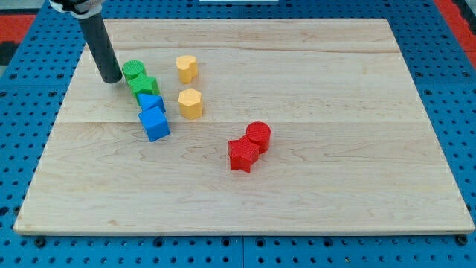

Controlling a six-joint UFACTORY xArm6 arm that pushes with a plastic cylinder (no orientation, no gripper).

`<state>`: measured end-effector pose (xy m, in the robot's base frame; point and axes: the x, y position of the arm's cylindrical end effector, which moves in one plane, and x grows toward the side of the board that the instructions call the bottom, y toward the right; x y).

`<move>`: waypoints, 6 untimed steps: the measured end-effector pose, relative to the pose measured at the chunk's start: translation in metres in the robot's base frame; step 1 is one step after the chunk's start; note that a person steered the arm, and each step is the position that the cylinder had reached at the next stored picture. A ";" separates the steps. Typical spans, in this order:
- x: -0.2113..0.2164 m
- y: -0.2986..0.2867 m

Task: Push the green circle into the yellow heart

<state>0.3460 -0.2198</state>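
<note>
Eight small blocks sit on a pale wooden board (297, 67), and the board lies on a blue table with rows of holes (446, 89).

My tip (111, 80) rests on the board near the far left. It is just a dark rod, so it holds nothing and cannot grab. It stands right beside the green circle (133, 71), on that block's left side, so close that I cannot tell if they touch.

The green circle leans against a second green block (145, 85), which has a star-like shape. Just below that one come two blue blocks, one (152, 103) behind the other (155, 123), all packed in a short line that runs toward the near side.

The yellow heart (187, 68) is to the right of the green circle, with a small gap of bare wood between them. Another yellow block (190, 103) sits nearer, right below the heart, with a gap between the two.

Two red blocks touch each other near the middle of the board: a red circle (258, 135) and a red star shape (243, 154).

I can see no words or labels anywhere.
</note>
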 end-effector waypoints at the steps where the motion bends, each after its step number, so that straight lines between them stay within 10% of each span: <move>1: -0.009 0.037; 6: -0.038 0.091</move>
